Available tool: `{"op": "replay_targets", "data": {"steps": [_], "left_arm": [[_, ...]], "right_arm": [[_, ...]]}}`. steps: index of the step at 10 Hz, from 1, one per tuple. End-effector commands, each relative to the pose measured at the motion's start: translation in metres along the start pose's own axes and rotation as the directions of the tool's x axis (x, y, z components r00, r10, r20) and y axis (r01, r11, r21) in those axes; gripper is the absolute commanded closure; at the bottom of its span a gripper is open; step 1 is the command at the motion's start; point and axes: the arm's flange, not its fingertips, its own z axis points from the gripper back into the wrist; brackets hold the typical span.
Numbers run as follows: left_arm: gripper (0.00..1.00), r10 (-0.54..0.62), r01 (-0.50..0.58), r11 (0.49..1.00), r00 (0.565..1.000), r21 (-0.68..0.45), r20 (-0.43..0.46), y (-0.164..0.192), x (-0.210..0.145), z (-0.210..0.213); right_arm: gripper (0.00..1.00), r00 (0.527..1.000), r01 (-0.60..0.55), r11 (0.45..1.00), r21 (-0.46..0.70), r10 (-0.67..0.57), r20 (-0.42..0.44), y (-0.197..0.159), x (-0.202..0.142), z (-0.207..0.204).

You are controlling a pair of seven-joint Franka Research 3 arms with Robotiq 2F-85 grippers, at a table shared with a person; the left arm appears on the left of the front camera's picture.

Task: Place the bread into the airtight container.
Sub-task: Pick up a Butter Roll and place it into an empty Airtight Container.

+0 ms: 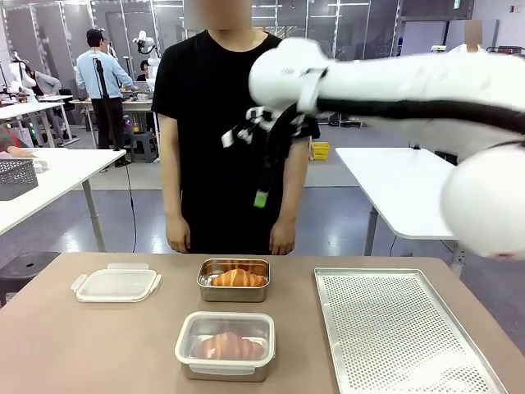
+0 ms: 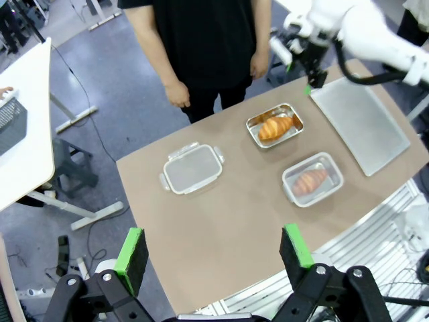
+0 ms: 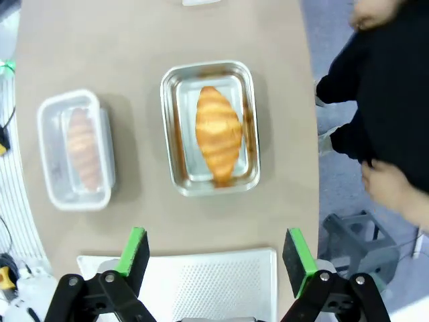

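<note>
The right gripper [image 3: 213, 258] hangs above the surface [image 3: 134, 40], fingers spread, empty; the croissant [image 3: 218, 133] lies at twelve o'clock in the steel container [image 3: 171, 134].

No readable text, labels, brand marks, numbers or signs anywhere. Checked front and both wrist views: nothing legible.
</note>
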Motion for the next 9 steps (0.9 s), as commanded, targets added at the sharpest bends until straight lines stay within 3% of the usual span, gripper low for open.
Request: {"op": "replay_targets", "data": {"steps": [1,4,7,9], "left_arm": [[0.0,-0.001,0.001,1.0,1.0,0.0,0.001,0.0,0.0,0.001],[0.0,-0.001,0.001,1.0,1.0,0.0,0.001,0.0,0.0,0.001],[0.0,-0.001,0.001,1.0,1.0,0.0,0.001,0.0,0.0,0.001],[0.0,-0.001,0.001,1.0,1.0,0.0,0.001,0.0,0.0,0.001]], "right_arm": [[0.0,0.992,0.118,0.993,-0.016,-0.117,0.054,0.039,-0.069,0.027],[0.0,0.936,0.315,0.943,-0.104,-0.291,0.197,0.083,-0.157,0.095],[0.0,0.83,0.536,0.815,-0.218,-0.463,0.309,0.145,-0.243,0.162],[0.0,0.771,0.628,0.739,-0.243,-0.548,0.324,0.186,-0.276,0.192]]}}
